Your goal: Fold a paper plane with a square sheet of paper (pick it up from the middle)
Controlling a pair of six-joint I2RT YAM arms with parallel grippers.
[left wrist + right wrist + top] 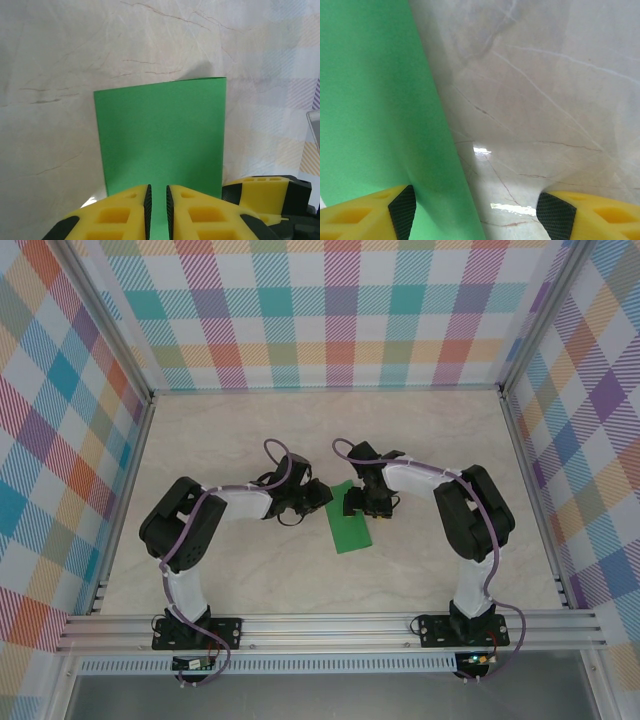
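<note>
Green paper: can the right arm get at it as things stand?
Probably yes: the right gripper is open, with an edge of the green paper between its fingers; nothing blocks it. The left gripper is still slightly open.

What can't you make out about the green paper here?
- Left wrist view: the left tool hides the near edge of the paper; pressed or not, unclear.
- Right wrist view: frame edges cut the paper off beside the right tool.
- Top view: paper layers too small to count.

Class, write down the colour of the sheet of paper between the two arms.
The paper is plain bright green, clearest in the left wrist view.
</note>
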